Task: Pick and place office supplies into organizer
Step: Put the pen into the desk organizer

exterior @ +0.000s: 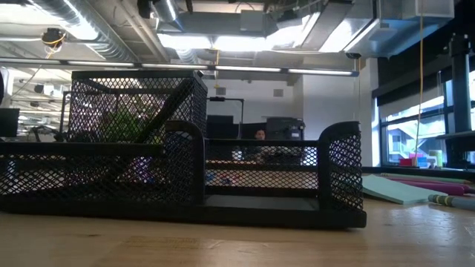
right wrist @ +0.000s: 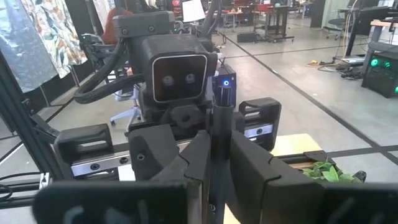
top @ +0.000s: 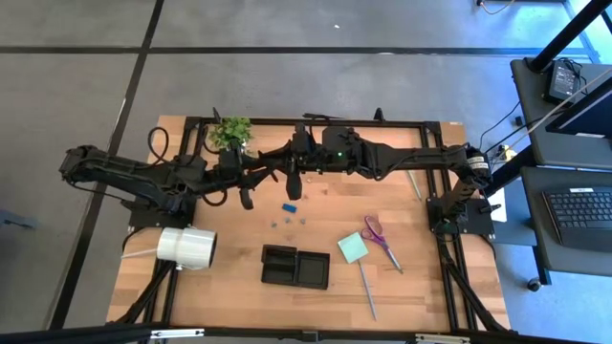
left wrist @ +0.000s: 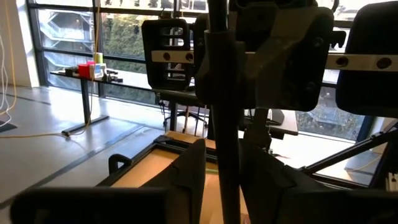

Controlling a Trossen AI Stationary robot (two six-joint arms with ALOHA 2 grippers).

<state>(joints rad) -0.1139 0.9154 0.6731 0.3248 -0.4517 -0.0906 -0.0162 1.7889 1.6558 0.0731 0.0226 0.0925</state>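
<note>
Mid-air handover at table's 12 o'clock: right gripper (right wrist: 212, 163) clamps thin black pen (right wrist: 219, 134); left gripper (left wrist: 222, 163) closing around it, grip uncertain. Early release drops it. Black mesh organizer (top: 295, 267) at 6 o'clock.

Two black jointed arms (top: 172, 182) with looping cables, blocky grippers, a green light

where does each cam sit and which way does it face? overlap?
High: overhead, straight down on the table; both arms show.
Low: table-top height, looking across through the organizer into the room; no arm shows.
Left wrist: on the left arm, facing the right arm; left gripper at a black pen.
Right wrist: on the right arm, facing the left arm; right gripper shut on that pen.
Shared: both wrists see the pen; high and low see organizer and sticky-note pad.
</note>
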